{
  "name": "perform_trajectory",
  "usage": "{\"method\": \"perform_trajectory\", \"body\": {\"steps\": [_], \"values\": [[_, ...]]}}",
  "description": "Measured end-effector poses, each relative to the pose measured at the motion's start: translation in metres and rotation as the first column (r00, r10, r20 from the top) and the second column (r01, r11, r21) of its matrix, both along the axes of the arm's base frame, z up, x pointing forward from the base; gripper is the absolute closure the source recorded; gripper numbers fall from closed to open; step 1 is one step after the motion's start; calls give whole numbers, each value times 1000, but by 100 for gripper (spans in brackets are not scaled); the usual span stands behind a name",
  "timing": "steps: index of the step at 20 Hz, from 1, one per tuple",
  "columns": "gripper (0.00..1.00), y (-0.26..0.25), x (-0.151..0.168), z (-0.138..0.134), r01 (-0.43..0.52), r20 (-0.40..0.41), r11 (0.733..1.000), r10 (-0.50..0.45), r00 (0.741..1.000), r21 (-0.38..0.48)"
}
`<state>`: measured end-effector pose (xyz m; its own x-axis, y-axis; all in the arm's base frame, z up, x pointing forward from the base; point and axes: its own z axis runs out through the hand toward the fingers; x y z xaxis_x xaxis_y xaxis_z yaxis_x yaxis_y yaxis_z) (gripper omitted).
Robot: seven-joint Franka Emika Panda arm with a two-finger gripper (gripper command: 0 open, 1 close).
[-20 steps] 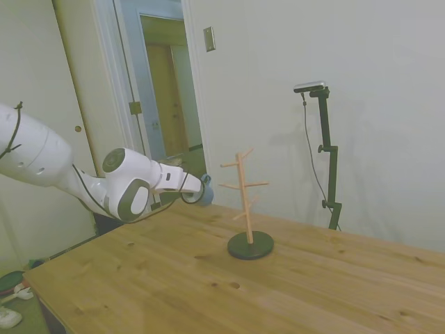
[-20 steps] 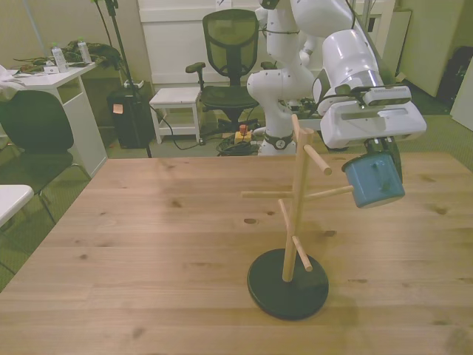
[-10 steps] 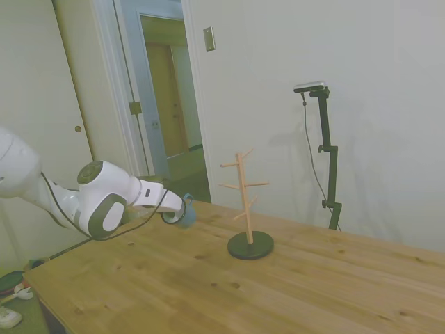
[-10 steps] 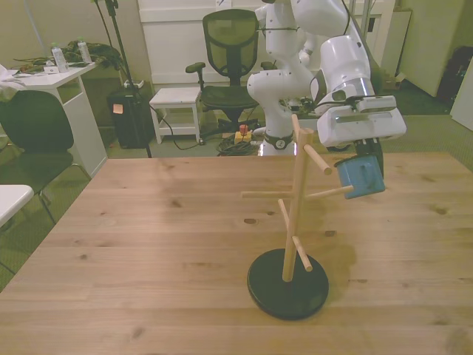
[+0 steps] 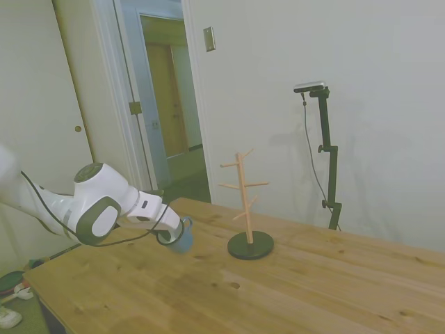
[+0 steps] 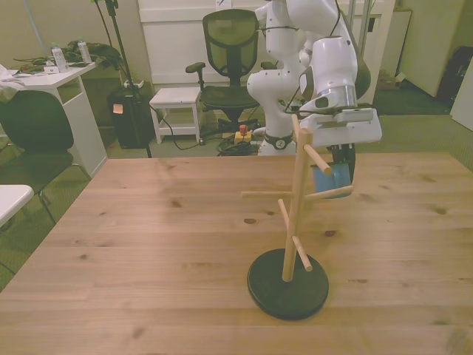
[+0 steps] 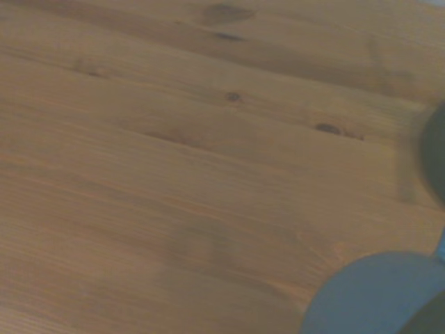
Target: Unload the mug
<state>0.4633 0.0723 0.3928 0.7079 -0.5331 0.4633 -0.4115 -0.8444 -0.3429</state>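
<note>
Wooden counter [image 5: 292, 278] fills the scene, pale walls and an open doorway behind it in the side view, an office with a mesh chair [image 6: 230, 55] behind the robot in the front view. Mug [image 5: 181, 234] is already off the peg stand [image 5: 245, 202] and hangs in the gripper [image 5: 172, 234], low over the counter and well apart from the stand's dark base [image 5: 250, 245], toward the arm's side. Front view puts the mug [image 6: 330, 177] behind the stand's pegs, partly hidden by one, under the white gripper body [image 6: 341, 158].

Fingers: closed on the mug as far as I can judge, since it hangs there with nothing else holding it; the contact itself is hidden by the gripper body.

Key relation: mug sits directly below and at the fingers, tilted, its bottom facing down and outward toward the counter. It doesn't touch the wood yet; there is still a clear gap beneath it. Wrist view shows a blurred blue-grey curve of the mug [image 7: 375, 296] over bare planks, no obstacle beneath.

Judgement: placing step, nearly done. Remaining move is straight down, level the mug so its base lands flat, then release. Risk is tipping if let go while tilted.
</note>
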Motion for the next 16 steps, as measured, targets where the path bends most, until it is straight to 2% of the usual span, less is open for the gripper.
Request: {"method": "perform_trajectory", "body": {"steps": [4, 10, 16], "values": [[100, 2, 14, -9, 32, -33, 999, -32, 999, -11], [100, 7, 35, -29, 62, -131, 998, -64, 989, -18], [100, 7, 36, -39, 78, -215, 996, -83, 973, -30]]}}
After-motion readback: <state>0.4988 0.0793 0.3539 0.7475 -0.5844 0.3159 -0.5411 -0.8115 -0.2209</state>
